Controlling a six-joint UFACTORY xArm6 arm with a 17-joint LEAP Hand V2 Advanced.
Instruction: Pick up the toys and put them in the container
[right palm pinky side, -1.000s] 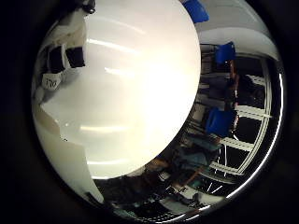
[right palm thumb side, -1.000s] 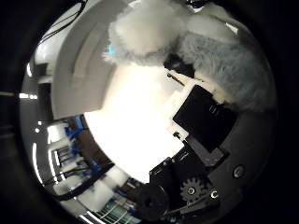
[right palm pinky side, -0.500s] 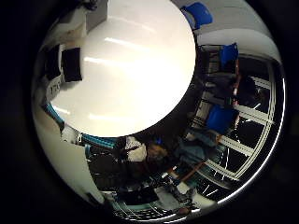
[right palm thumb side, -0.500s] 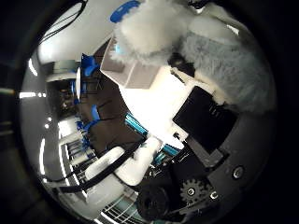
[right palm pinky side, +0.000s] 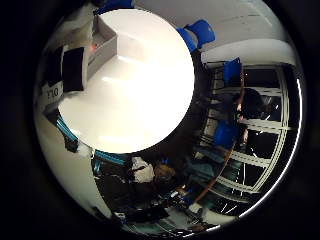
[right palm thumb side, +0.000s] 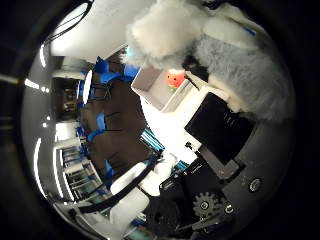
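Note:
A fluffy white and grey plush toy fills one side of the right thumb side palm view, close to the palm. My hand's black and white fingers are curled against it and hold it well above the table. A pale open container shows just past the plush, with a small red-orange toy inside. In the right little finger side palm view the container stands at the edge of a round white table, next to a finger of my hand.
The table stands on a brown floor. Blue chairs stand around the table, and others show in the right thumb side palm view. Window frames line the room's far side.
The whole picture has shifted: the table looks smaller and farther off, and the container with the red-orange toy has come into view. The plush toy stays in the hand.

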